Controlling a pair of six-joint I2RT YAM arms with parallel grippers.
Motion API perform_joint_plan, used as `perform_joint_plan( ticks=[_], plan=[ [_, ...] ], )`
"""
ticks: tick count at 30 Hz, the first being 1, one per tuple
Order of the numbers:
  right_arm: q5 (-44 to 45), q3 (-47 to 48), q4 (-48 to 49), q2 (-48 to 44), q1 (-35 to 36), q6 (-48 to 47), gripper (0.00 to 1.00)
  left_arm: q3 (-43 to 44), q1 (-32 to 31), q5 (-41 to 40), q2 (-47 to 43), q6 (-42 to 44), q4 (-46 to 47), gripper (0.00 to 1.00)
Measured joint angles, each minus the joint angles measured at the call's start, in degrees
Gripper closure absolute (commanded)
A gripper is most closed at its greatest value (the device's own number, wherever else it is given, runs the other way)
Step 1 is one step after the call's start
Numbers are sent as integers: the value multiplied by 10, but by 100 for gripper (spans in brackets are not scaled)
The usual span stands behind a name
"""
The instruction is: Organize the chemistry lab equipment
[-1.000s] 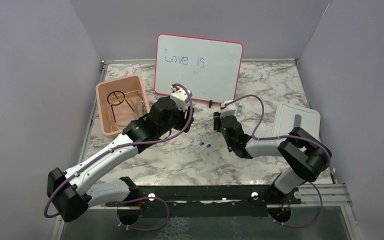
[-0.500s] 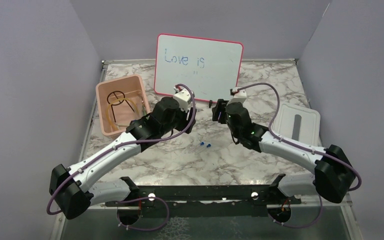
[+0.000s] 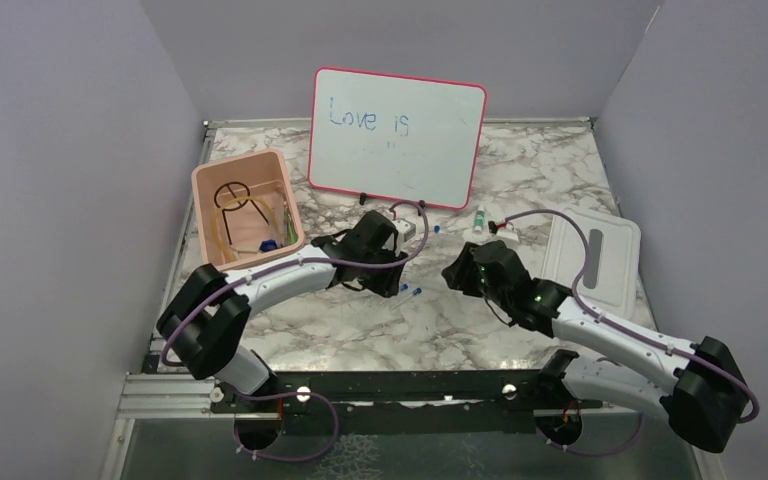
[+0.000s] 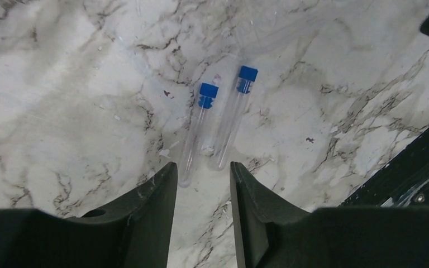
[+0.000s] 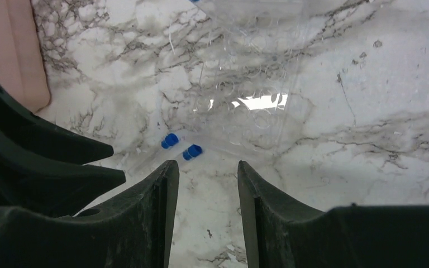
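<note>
Hovering left gripper (image 4: 201,169) over marble table (image 4: 61,84), jaws narrowly parted, gripping nothing, facing two blue-capped tubes (image 4: 233,117) lying at 12 o'clock, holding right gripper (image 5: 204,166) narrowly parted, empty, tube caps at 10 o'clock.

The right claw (image 5: 205,167) is seen at the bottom centre of the frame, its fingers parted with only the marbled worktop (image 5: 368,84) between them. Two clear blue-capped tubes (image 5: 170,140) are laid side by side just above the finger at the frame's left. A clear plastic piece (image 5: 257,84), marked by glare, is spread across the upper centre. A pink bin (image 5: 11,50) is cut off at the upper left, with black arm parts (image 5: 33,159) below it.
</note>
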Motion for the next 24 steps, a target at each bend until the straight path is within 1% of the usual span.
perform_joint_plan(
  ticks=[5, 12, 18, 24],
  plan=[
    [-21, -30, -7, -36, 0, 18, 54, 0, 0, 17, 42, 4, -22, 62],
    [-25, -33, -9, -66, 0, 19, 54, 5, 0, 16, 66, 7, -33, 60],
    [-25, -33, -14, -68, 0, 19, 54, 24, 0, 1, 95, 8, -45, 69],
    [-25, -37, -17, -75, 0, 20, 54, 31, 0, -14, 108, 12, -56, 70]
  ],
)
